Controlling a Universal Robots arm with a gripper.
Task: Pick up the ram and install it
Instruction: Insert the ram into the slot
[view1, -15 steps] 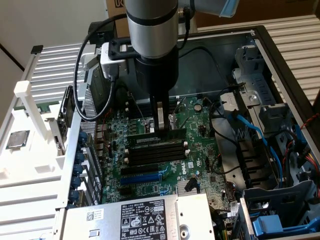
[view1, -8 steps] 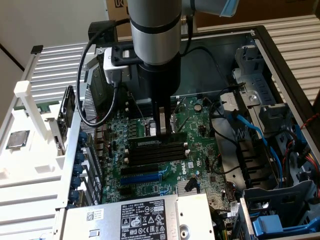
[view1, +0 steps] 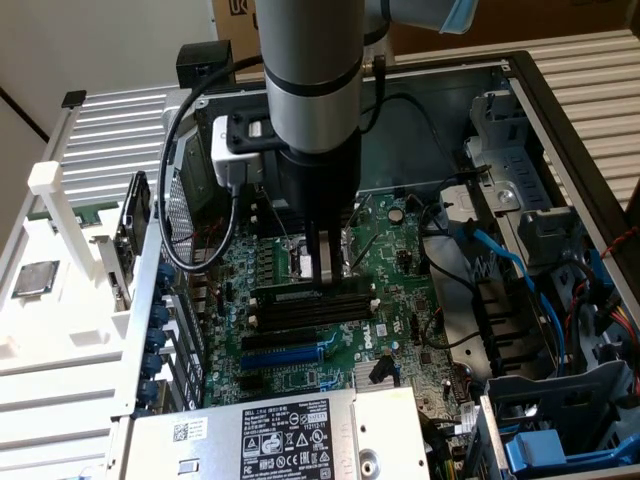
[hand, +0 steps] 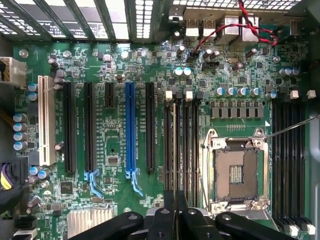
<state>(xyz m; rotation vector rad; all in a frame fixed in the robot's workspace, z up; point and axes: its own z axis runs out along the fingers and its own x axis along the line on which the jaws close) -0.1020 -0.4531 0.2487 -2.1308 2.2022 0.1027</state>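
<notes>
Installing now, with gripper (view1: 322, 268) pinched narrow, maybe on the ram (view1: 290, 292), at the black slots (view1: 300, 318); calls for pushing straight down.

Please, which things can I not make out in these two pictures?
- Whether the pincer holds the ram: in the exterior view the arm covers that spot; in the wrist view the pincer's own dark body does.
- One end of the memory slots: wrist view, under the pincer.
- Print on the power supply sticker: exterior view, too small.
</notes>
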